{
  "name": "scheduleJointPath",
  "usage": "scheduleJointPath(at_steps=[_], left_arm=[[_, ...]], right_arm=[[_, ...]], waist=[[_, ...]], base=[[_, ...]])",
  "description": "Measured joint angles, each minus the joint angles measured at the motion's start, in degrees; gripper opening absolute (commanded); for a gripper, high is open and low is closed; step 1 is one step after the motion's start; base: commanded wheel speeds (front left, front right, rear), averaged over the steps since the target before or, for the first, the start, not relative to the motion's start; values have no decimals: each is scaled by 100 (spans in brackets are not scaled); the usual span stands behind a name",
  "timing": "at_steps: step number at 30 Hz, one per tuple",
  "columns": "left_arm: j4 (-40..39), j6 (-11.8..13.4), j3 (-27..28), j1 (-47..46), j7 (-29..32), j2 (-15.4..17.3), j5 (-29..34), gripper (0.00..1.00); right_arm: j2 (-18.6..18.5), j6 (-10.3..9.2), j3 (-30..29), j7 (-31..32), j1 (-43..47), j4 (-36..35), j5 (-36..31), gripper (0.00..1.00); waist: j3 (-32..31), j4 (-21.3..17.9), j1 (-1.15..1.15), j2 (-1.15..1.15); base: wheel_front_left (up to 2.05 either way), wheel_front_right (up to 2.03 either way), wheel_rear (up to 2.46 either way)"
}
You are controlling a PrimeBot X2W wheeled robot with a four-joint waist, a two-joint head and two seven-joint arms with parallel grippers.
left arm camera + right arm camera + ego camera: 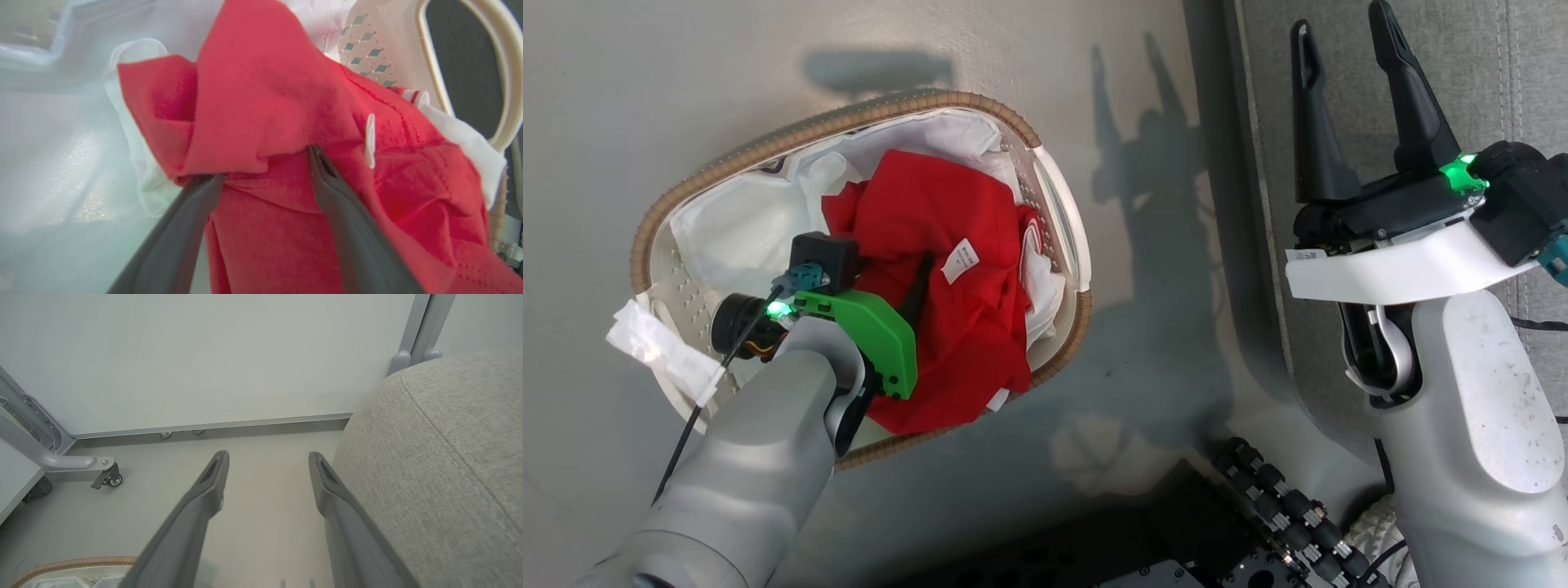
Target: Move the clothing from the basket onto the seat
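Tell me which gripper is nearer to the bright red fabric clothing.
Left. The left gripper is open, pushed into folds of the clothing; the right gripper is open beside the grey woven seat, away from the clothing.

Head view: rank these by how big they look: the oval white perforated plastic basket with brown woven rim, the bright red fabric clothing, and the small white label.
1. Oval white perforated plastic basket with brown woven rim
2. Bright red fabric clothing, lying inside the basket
3. Small white label on the clothing, clearly smallest
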Motion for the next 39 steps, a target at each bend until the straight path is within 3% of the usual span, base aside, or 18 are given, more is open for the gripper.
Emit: scheduleJointPath(at_steps=[11,12,13,14,29,39], left_arm=[[246,0,-680,-268,349,-43,-289,100],[252,0,-722,-275,378,-36,-320,66],[249,0,-766,-277,394,-23,-357,21],[240,0,-827,-276,394,-11,-402,0],[-93,0,-1326,380,125,-19,-949,0],[-398,0,-1071,938,2,-35,-962,0]], right_arm=[[0,0,-9,0,0,-54,13,100],[0,0,-7,0,-1,-53,36,100],[0,0,-2,-1,-4,-51,57,100],[-1,0,0,-1,-9,-43,63,100],[1,0,-44,-1,13,287,99,100],[4,0,-157,0,251,576,59,100]], waist=[[114,-7,0,0],[106,-16,0,0],[97,-25,0,0],[82,-37,0,0],[-700,-18,0,0],[-1569,156,-1,0]], base=[[0,0,0],[0,0,0],[0,0,0],[0,0,0],[0,0,0],[0,0,0]])
